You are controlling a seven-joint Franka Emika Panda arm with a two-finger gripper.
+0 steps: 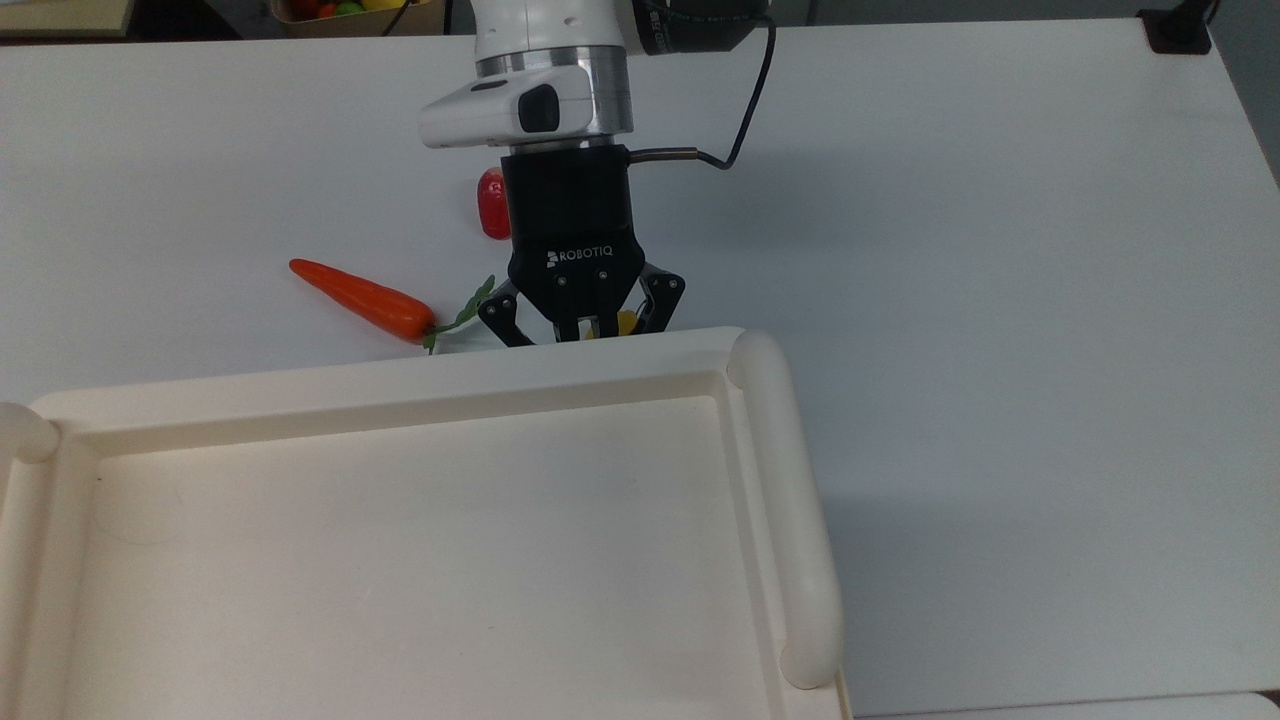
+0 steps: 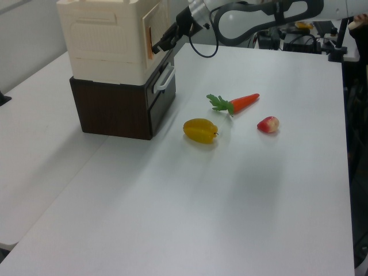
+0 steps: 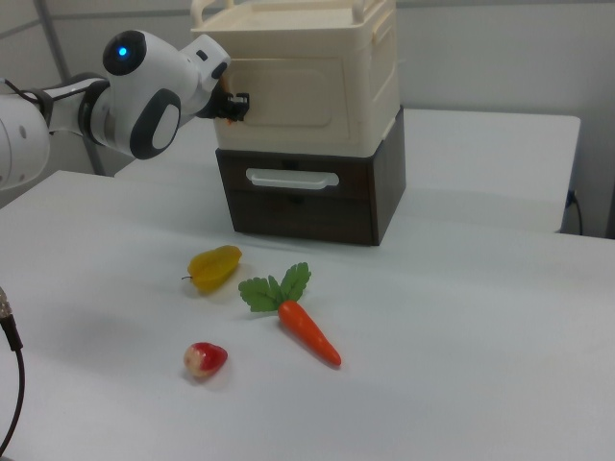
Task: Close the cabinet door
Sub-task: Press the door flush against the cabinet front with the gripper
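The cream cabinet [image 3: 370, 67] stands on a dark brown drawer unit [image 3: 307, 206]; its recessed tray-like top [image 1: 400, 560] fills the lower part of the top view. The cabinet door [image 3: 288, 91] lies almost flush against the cabinet's front. In the left view the cabinet door [image 2: 156, 26] shows a thin orange sliver along one edge. My gripper [image 1: 582, 335] points at the door face, its tips dipping behind the top's rim in the top view. The gripper [image 3: 233, 104] touches the door near its edge, fingers slightly apart with nothing between them, as the gripper [image 2: 156, 46] also shows.
On the white table in front of the cabinet lie a carrot [image 1: 360, 297], a yellow fruit [image 2: 200, 130] and a small red fruit [image 1: 492, 203]. A drawer handle [image 3: 292, 178] sticks out below the door. The arm [image 3: 144, 96] reaches in from the right view's left.
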